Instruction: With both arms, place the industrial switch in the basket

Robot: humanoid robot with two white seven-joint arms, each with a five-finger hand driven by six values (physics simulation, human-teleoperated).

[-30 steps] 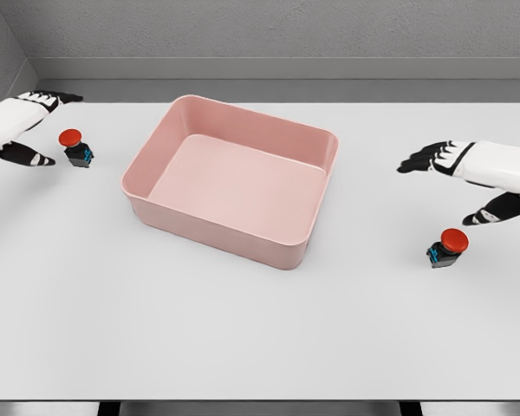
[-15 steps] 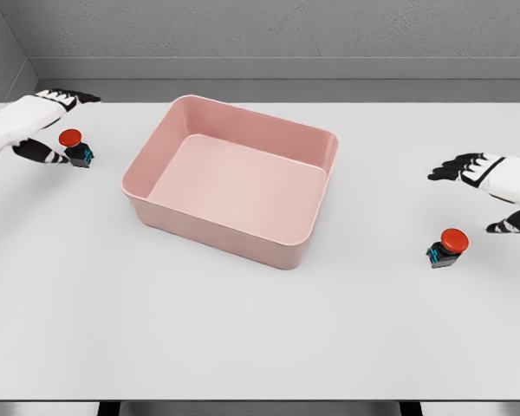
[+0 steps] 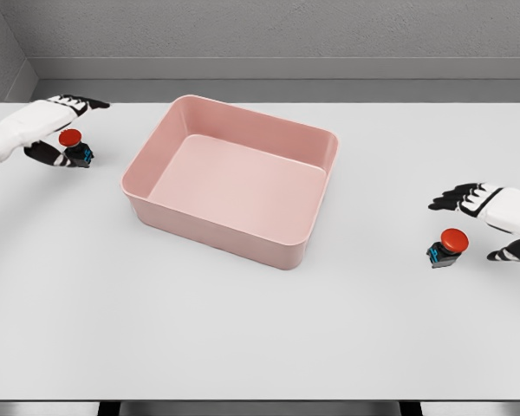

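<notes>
Since the earlier frame both hands had closed in on their targets: the left hand [image 3: 45, 121], fingers spread, had settled around the switch left of the basket [image 3: 74, 147] without yet clamping it, while the right hand [image 3: 494, 217], open and empty, had dropped beside the switch right of the basket [image 3: 446, 247]. This looked like the reach-to-grasp step; next each hand needed to close and lift. The pink basket [image 3: 217, 230] sat empty between them on the white table [image 3: 243, 338], nothing blocking either path.
</notes>
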